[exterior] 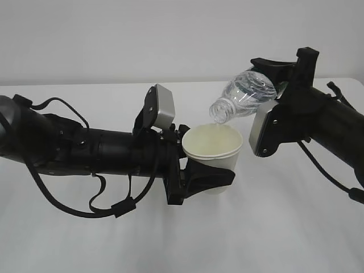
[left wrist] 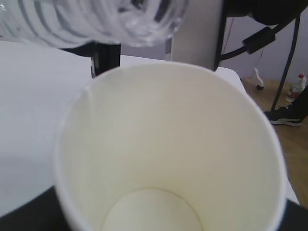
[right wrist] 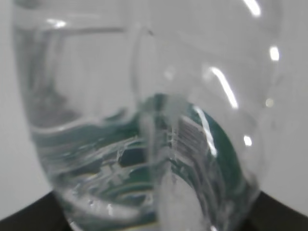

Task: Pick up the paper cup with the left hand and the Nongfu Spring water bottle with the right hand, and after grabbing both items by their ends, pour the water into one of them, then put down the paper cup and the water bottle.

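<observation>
My left gripper (exterior: 206, 175) is shut on the cream-white paper cup (exterior: 213, 149) and holds it upright above the table by its lower part. The cup's inside (left wrist: 168, 144) fills the left wrist view; I cannot tell whether water lies in it. My right gripper (exterior: 274, 85) is shut on the base end of the Nongfu Spring water bottle (exterior: 245, 94). The bottle is tilted, with its capless mouth (exterior: 218, 112) pointing down-left just over the cup's rim. Its ribbed neck (left wrist: 96, 19) hangs over the cup's far edge. The bottle (right wrist: 144, 120) fills the right wrist view, its green label (right wrist: 192, 144) showing through the clear plastic.
The white table (exterior: 284, 227) runs under both arms, with a pale wall behind. The right arm's grey box (exterior: 263, 129) hangs close to the cup's right side. Past the table's right edge lies brown floor (left wrist: 293, 144) with a shoe (left wrist: 284, 115).
</observation>
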